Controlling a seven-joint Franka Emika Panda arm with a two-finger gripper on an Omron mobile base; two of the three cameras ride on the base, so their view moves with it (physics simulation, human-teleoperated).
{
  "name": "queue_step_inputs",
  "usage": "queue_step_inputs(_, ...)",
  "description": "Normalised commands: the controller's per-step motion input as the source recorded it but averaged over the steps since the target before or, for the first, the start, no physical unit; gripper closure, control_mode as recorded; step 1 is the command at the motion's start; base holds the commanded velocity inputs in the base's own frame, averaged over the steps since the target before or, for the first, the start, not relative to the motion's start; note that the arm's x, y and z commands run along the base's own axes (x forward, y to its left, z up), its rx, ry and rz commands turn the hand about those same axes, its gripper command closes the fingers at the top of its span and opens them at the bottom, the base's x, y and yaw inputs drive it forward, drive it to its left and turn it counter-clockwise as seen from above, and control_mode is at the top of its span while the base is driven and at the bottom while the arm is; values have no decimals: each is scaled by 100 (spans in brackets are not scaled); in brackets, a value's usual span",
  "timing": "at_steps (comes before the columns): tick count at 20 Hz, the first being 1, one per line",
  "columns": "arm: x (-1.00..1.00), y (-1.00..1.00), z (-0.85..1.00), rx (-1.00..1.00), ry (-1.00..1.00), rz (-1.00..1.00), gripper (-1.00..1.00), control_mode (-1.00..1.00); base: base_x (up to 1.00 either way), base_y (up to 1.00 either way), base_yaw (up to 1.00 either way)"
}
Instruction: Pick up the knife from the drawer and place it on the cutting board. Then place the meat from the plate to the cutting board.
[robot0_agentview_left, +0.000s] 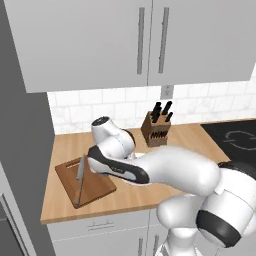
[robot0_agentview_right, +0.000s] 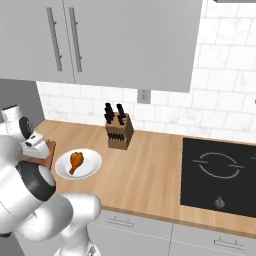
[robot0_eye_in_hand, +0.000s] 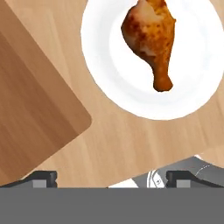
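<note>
Pincer (robot0_eye_in_hand: 111, 178) spread wide and empty above the counter, meat (robot0_eye_in_hand: 151, 37) lying on the plate (robot0_eye_in_hand: 113, 78) just beyond

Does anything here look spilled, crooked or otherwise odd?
Nothing spilled or damaged. One oddity: the knife on the cutting board seems to stand on its edge rather than lying flat. The meat sits tidily on the plate, and the knife block stands upright.

Glossy browned meat (robot0_eye_in_hand: 151, 37); smooth white plate (robot0_eye_in_hand: 113, 74); matt wooden cutting board (robot0_eye_in_hand: 30, 113).
</note>
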Motion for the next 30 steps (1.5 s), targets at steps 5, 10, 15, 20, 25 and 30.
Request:
queue_step_inputs(5, -4, -94, 15, -2, 1, 0, -100, -100, 0, 0, 0)
queue_step_inputs(10, 0, -72, 1, -1, 7, 0, -100, -100, 0, 0, 0)
queue_step_inputs(15, 0, -43, -4, 0, 7, 0, -100, -100, 0, 0, 0)
queue_step_inputs(20, 10, -18, -7, 0, 10, 1, -100, -100, 0, 0, 0)
queue_step_inputs(25, 13, -9, -4, 0, 11, 2, -100, -100, 0, 0, 0)
queue_step_inputs(30, 39, -2, -15, 0, 12, 1, -100, -100, 0, 0, 0)
